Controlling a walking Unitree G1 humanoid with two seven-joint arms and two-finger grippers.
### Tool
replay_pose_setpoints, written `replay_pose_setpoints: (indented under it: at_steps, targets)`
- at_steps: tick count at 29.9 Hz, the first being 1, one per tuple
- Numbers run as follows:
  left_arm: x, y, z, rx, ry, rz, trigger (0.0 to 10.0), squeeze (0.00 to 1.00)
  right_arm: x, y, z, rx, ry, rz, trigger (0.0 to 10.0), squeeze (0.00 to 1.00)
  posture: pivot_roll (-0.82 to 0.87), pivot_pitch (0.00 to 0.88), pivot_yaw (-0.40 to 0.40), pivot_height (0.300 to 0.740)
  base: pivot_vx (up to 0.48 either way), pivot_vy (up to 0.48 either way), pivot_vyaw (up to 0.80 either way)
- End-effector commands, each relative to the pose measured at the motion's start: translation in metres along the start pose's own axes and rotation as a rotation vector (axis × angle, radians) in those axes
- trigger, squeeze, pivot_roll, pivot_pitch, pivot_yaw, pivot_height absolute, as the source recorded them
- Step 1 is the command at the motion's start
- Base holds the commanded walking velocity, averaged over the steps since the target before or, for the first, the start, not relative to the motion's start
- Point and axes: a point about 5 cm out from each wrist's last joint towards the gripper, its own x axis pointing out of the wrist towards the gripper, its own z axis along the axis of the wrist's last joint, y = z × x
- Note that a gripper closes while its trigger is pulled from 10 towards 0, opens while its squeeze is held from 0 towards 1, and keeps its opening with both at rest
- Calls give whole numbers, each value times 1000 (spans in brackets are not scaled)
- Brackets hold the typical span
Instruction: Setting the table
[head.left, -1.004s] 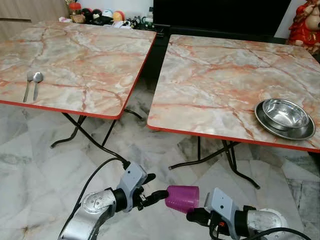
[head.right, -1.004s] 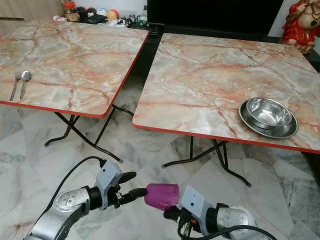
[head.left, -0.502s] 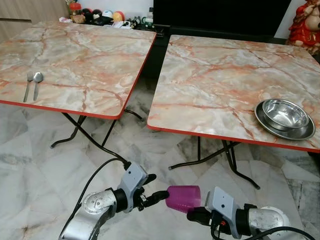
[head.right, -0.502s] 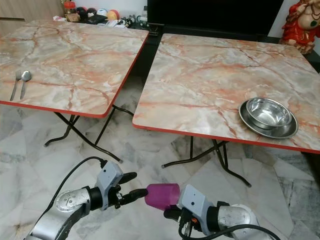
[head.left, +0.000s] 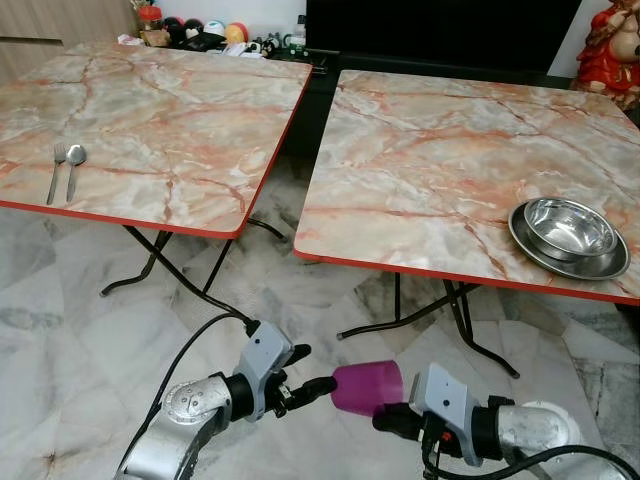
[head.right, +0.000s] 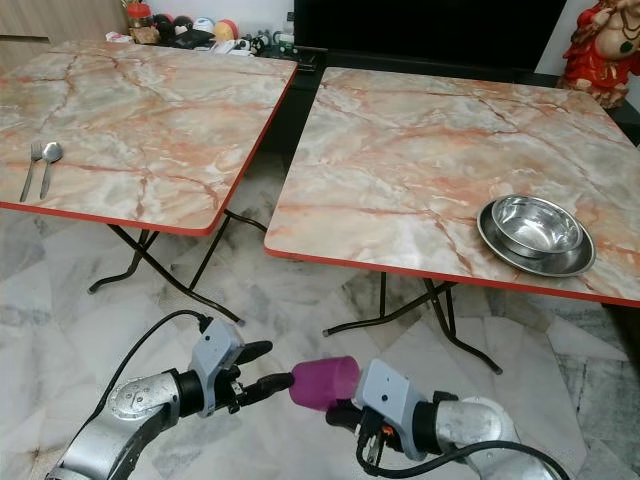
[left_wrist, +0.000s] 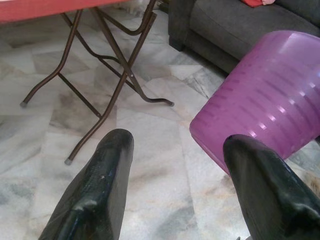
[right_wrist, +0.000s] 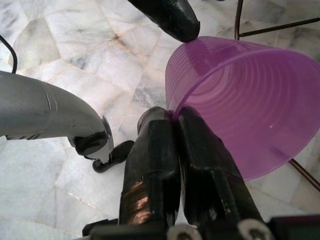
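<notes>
A purple plastic cup (head.left: 368, 388) hangs low over the marble floor, lying on its side. My right gripper (right_wrist: 173, 116) is shut on its rim, one finger inside and one outside. My left gripper (head.left: 306, 369) is open beside the cup's base, and one of its fingertips (right_wrist: 177, 25) touches it. On the right table (head.left: 430, 150) a steel bowl (head.left: 570, 226) sits in a steel plate (head.left: 528, 243) near the front right corner. A fork (head.left: 56, 170) and a spoon (head.left: 75, 160) lie side by side on the left table (head.left: 170, 110).
A gap of floor runs between the two red-edged folding tables, whose black legs (head.left: 160, 262) spread out underneath. A dark TV cabinet (head.left: 440, 30) stands behind. Small ornaments (head.left: 200, 30) line the back left, and a red figurine (head.left: 612, 50) stands at the back right.
The right gripper and the cup have risen slightly and turned a little. The left gripper stays open at the cup's base.
</notes>
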Motion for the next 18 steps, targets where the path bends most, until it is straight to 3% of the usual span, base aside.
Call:
replay_pose_setpoints:
  at_steps: [1,18]
  targets:
    - [2,-6,-9,-31,37,-31,10000,0,-3,0,17,-44,-66,8,10000,0,-51,147,-42,740,0,0,0]
    - [5,-9,-9,-46,32,-47,10000,0,-7,-1,32,-83,-101,29,10000,0,-53,151,-48,740,0,0,0]
